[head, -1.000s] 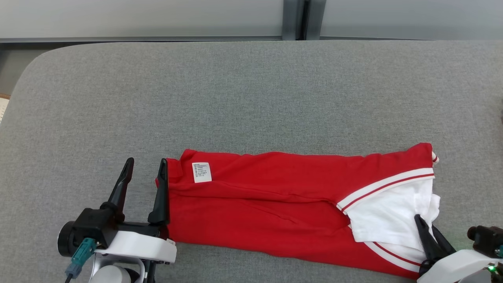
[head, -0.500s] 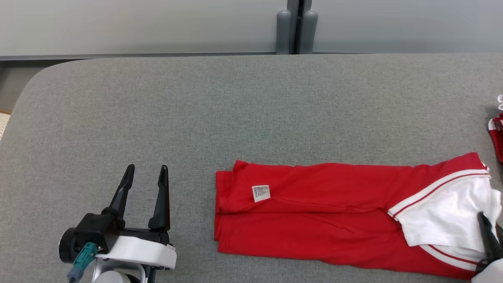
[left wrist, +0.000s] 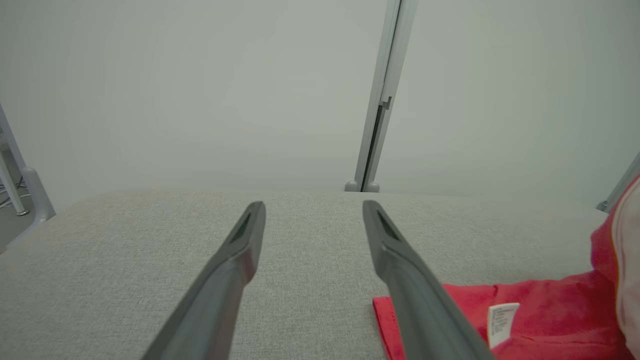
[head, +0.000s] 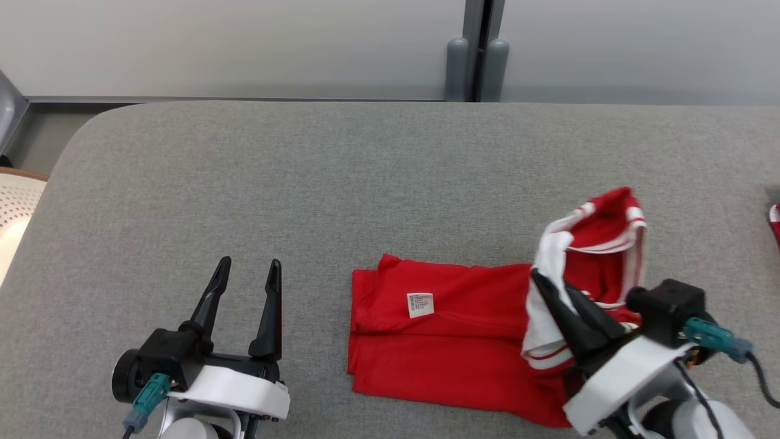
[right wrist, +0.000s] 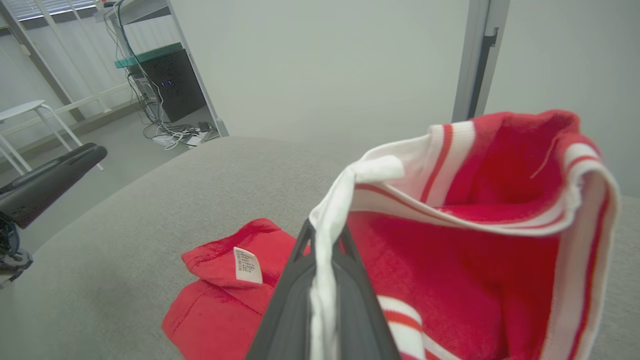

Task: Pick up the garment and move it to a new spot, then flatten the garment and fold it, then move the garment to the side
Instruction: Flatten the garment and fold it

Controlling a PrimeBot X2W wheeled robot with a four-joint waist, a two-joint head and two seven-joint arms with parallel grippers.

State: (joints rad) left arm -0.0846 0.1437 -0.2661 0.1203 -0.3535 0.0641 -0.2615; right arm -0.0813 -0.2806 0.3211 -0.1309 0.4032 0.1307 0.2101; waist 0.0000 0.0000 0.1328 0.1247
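My right gripper [head: 539, 281] is clamped tight on the white-trimmed end [head: 603, 244] of the garment [head: 463, 329]. A fold of white cloth runs up between the two fingers in the right wrist view, and that end stands up off the table [head: 304, 183], open like a cuff. My left gripper [head: 250, 263] hangs with its fingers spread wide and nothing between them, apart from the garment's near end, with bare grey between the two. A second ago the garment lay long and flat, my right fingers pinched the white end down low, and my left finger was against the other end. Since then the striped end has come up and over the red body, and my left has let that end alone. My head has shifted too, so I judge only by these relations. I take this as the fold under way, with the lifted end meant to travel toward the end with the label [head: 420, 305]. That end lies flat, already doubled along its length, with a ridge across it. Beyond the garment the table runs bare to its far edge and to the rounded left corner, giving plenty of room for laying over and sliding aside. At the right border another red piece [head: 775, 222] lies, so I judge there is less room that way. The table's near edge I cannot see.
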